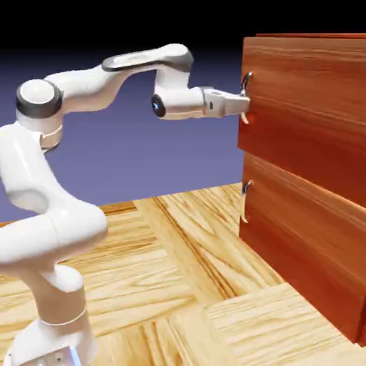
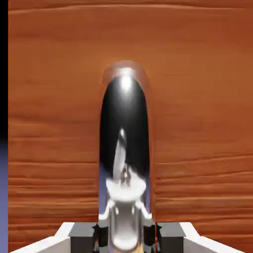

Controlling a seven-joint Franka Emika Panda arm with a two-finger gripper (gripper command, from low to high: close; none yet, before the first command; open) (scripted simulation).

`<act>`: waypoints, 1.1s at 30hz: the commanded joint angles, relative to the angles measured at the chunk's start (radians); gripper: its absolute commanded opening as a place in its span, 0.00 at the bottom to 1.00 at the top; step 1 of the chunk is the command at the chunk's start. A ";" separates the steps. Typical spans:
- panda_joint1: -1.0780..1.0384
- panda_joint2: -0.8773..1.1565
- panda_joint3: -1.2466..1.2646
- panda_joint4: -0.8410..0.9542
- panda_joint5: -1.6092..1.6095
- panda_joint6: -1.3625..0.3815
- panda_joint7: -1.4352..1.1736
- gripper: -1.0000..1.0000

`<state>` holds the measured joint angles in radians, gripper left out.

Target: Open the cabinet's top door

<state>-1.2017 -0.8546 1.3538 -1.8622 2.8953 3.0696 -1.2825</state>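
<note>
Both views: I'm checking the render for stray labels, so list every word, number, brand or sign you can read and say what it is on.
None: no readable text in either view.
The cabinet shows only wood grain, and its top door bears just a plain silver handle.
The white arm and the hand carry no lettering; the blue dot on the wrist is a light, not a sign.

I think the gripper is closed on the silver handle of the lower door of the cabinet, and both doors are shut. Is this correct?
Not quite. The gripper is closed on the handle of the top door, not the lower door; the exterior view shows the arm level with the upper handle. The rest stands: both doors of the cabinet look shut.
</note>
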 commanded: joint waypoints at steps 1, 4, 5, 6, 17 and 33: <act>0.036 0.011 -0.022 -0.030 0.001 -0.014 -0.017 0.00; 0.145 0.044 -0.092 -0.112 0.002 -0.055 -0.069 0.00; 0.181 0.054 -0.116 -0.137 0.002 -0.067 -0.086 0.00; 0.218 0.064 -0.141 -0.162 0.002 -0.078 -0.103 0.00; 0.616 0.133 -0.442 -0.384 -0.052 -0.161 -0.232 0.00; 1.196 -0.086 -0.951 -0.779 -0.537 -0.278 0.011 0.00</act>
<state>-0.0057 -0.9404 0.4029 -2.6406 2.3582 2.7907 -1.2719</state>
